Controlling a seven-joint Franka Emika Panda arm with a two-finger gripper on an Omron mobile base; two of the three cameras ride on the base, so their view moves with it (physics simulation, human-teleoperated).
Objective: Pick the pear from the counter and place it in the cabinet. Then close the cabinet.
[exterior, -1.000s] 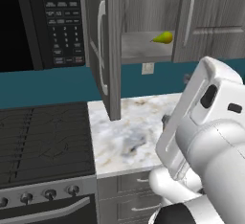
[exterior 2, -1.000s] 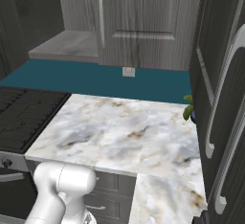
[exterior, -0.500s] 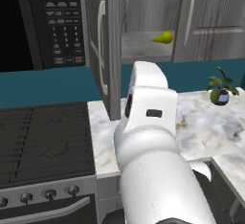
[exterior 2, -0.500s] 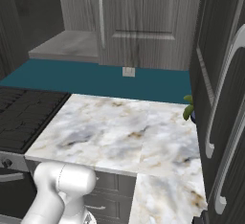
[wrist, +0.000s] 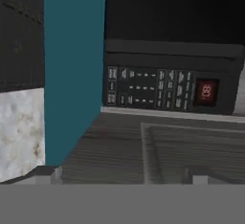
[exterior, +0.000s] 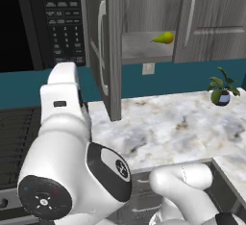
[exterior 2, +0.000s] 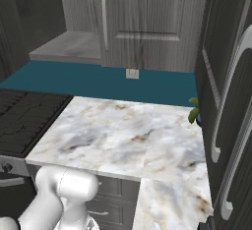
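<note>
A: The pear (exterior: 164,38) lies on the cabinet (exterior: 144,17) shelf, at three o'clock from the open door (exterior: 106,46). Next?
B: Get outside the door, at its nine o'clock, and push it shut.
A: The claw?
B: Can't tell; the hand faces the microwave (wrist: 172,86), fingertips cut off.

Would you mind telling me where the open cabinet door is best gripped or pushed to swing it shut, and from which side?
Judging by its pose, the open cabinet door stands edge-on toward the counter, with its bar handle on the microwave side. Come from that left side and push the outer face near the handle, away from the hinge, toward the pear.
</note>
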